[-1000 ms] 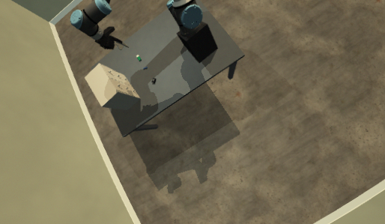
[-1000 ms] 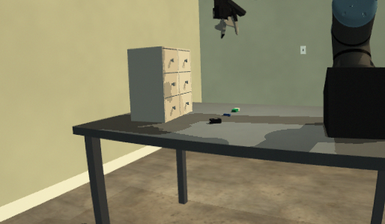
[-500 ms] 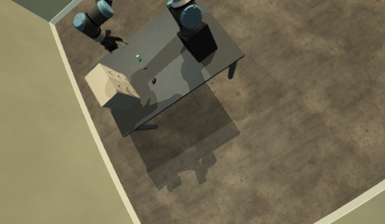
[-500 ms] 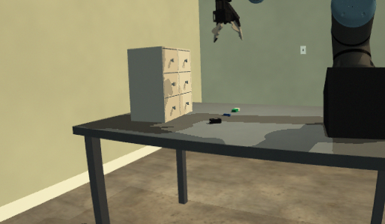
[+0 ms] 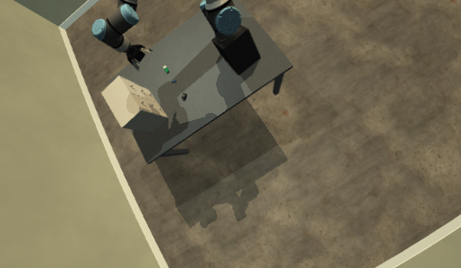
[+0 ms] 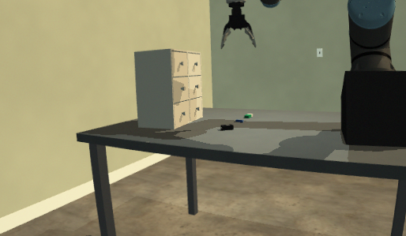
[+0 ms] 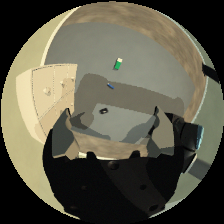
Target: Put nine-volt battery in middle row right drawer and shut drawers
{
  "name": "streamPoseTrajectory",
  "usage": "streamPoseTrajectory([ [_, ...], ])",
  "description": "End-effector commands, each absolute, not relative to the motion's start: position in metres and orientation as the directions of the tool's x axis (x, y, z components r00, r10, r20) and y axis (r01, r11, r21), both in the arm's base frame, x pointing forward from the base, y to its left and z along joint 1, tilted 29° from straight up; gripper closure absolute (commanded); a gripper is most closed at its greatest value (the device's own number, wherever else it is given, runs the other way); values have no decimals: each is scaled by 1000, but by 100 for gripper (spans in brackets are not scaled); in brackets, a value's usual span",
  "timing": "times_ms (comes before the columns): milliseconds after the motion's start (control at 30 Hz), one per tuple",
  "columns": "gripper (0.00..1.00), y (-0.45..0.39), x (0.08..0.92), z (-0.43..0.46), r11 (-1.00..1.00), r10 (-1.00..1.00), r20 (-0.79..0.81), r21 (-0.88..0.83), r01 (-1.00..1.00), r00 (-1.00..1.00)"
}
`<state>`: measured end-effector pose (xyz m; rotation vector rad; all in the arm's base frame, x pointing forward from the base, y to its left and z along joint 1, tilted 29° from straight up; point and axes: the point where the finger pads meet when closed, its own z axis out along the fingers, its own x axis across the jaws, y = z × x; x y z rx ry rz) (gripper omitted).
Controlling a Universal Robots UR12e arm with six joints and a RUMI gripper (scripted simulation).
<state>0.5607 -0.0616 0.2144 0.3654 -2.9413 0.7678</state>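
A cream chest [image 6: 170,88] with three rows of two drawers stands upright at the table's left end, and all its drawers are shut. The right drawer of the middle row [image 6: 195,86] is shut. The chest also shows in the overhead view [image 5: 134,102] and the wrist view [image 7: 50,92]. A small black block, which looks like the nine-volt battery [image 6: 227,127] [image 5: 184,97] [image 7: 103,110], lies on the table in front of the chest. My gripper [image 6: 238,37] [image 5: 139,56] [image 7: 112,107] hangs open and empty, high above the table beyond the chest.
A small blue item [image 6: 238,121] and a green-and-white item [image 6: 248,116] lie on the table past the black block. The robot's black pedestal [image 6: 373,108] stands at the right end of the table. A wall runs close behind the chest.
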Motion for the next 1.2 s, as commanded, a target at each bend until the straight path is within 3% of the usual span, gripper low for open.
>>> streamPoseTrajectory([
  [0,0,-65,565,207,776,-406,227,-425,-465,-885],
  [600,0,-70,571,185,431,-763,422,-233,-872,-490],
  [1167,0,-72,572,171,141,-865,477,-73,-987,-158],
])
